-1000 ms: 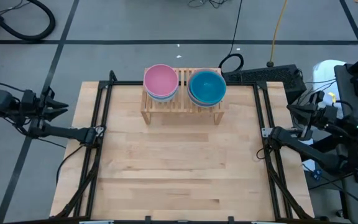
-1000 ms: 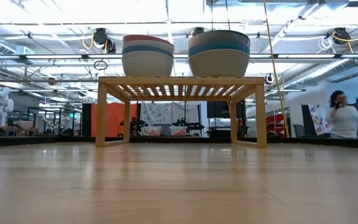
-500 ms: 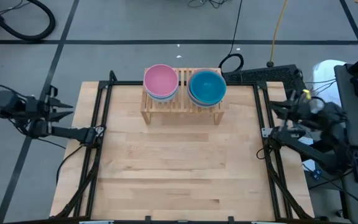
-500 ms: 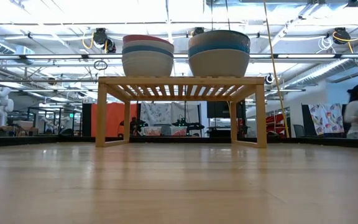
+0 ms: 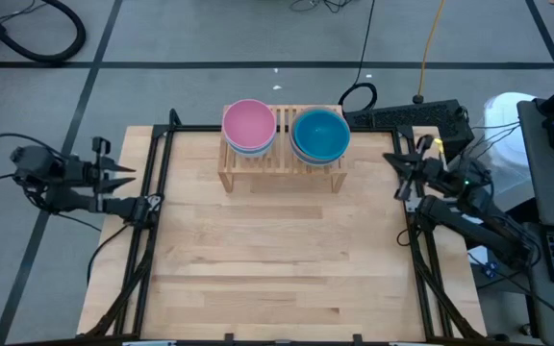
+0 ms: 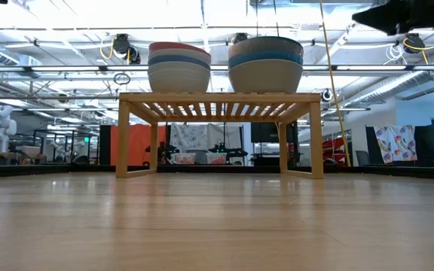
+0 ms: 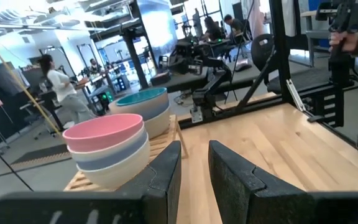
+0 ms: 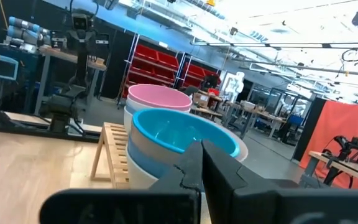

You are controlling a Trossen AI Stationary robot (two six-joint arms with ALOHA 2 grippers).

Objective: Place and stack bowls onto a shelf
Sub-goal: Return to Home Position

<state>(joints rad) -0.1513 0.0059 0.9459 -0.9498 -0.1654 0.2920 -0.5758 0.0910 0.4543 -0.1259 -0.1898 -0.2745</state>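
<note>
Bowls (image 6: 266, 64) stand nested in two stacks side by side on the shelf (image 5: 282, 165), which sits at the far edge of the tabletop (image 5: 277, 259). One stack is topped by a pink bowl (image 5: 249, 126), the other by a blue bowl (image 5: 320, 134). The shelf has room for only two bowls across, so I judge that nesting them rim-up was the only way to fit them all. Each bowl's own shape also keeps it centred in the one beneath. From table height, both stacks look level and sit squarely over the slats, touching neither each other nor me. I see no bowl on the bare wood, so I take the stacking itself to be done.

My left end effector (image 7: 194, 149) hangs out past the left edge of the tabletop, well apart from the shelf and pointing inward across the wood. Its fingers are parted by a narrow gap and hold nothing. My right end effector (image 8: 201, 149) sits at the right edge of the tabletop, aimed toward the stacks but clear of them. Its fingers are pressed together with nothing between them. I judge that both arms are kept at the sides so that no link can sweep the stacks.
</note>
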